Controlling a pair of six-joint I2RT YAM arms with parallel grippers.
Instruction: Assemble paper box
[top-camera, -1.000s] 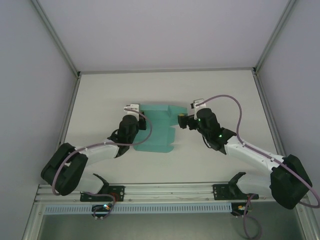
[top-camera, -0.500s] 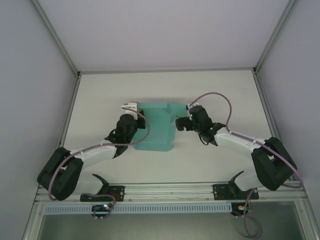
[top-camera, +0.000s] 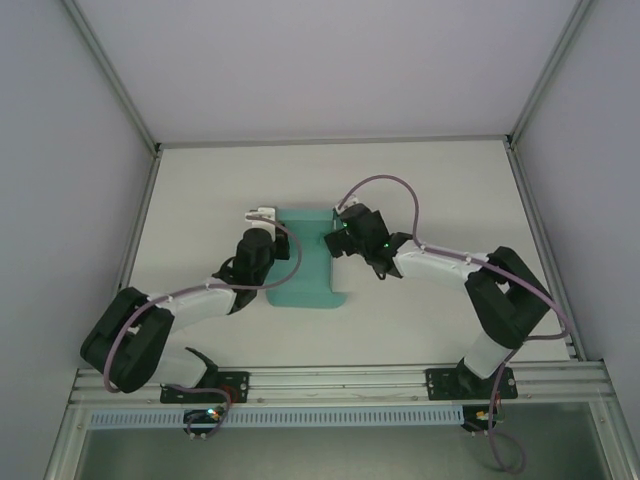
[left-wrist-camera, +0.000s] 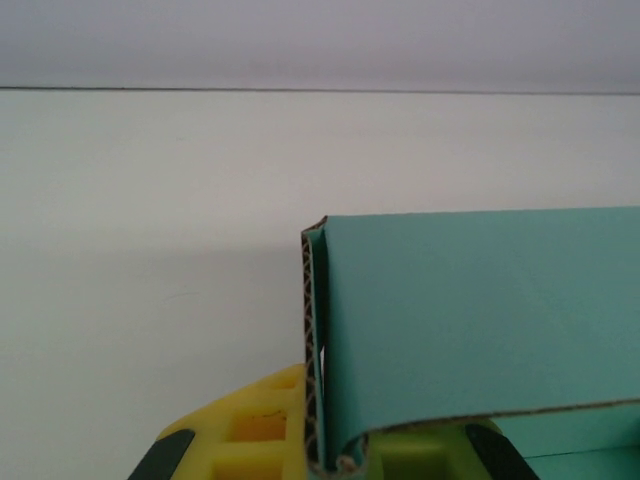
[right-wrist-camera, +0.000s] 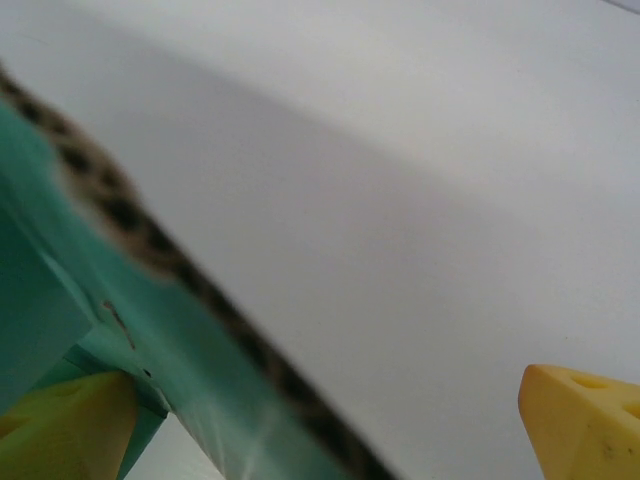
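Two arm bases are bolted to the metal rail (top-camera: 330, 380) at the near edge of the white table (top-camera: 440, 180), and each arm reaches inward towards the middle. The left arm bends in from the near-left corner. Its left gripper (top-camera: 268, 230) meets the left side of the teal-green corrugated-card paper box (top-camera: 308, 280).

On the left wrist camera, the left gripper (left-wrist-camera: 335, 462) is pressed together on the card. Its yellow fingers (left-wrist-camera: 250, 440) clamp a folded, upright wall of the paper box (left-wrist-camera: 480, 310), with the brown fluted edge showing between them. The teal panel stretches off to the right above the table (left-wrist-camera: 150, 200).

The right arm folds sharply at its elbow on the near-right and stretches leftwards, so the right gripper (top-camera: 336, 238) sits at the box's far right corner. On the right wrist camera, the right gripper (right-wrist-camera: 320, 430) is spread wide. One yellow finger (right-wrist-camera: 585, 420) stands clear at the right, and the other sits low on the left against the teal card (right-wrist-camera: 30, 300). A blurred corrugated edge runs diagonally across the gap between them. I cannot tell whether the left finger actually touches the card.

The box lies roughly mid-table between the two grippers, its long side running near to far. Beyond it the table runs back to the pale grey walls (top-camera: 330, 70).
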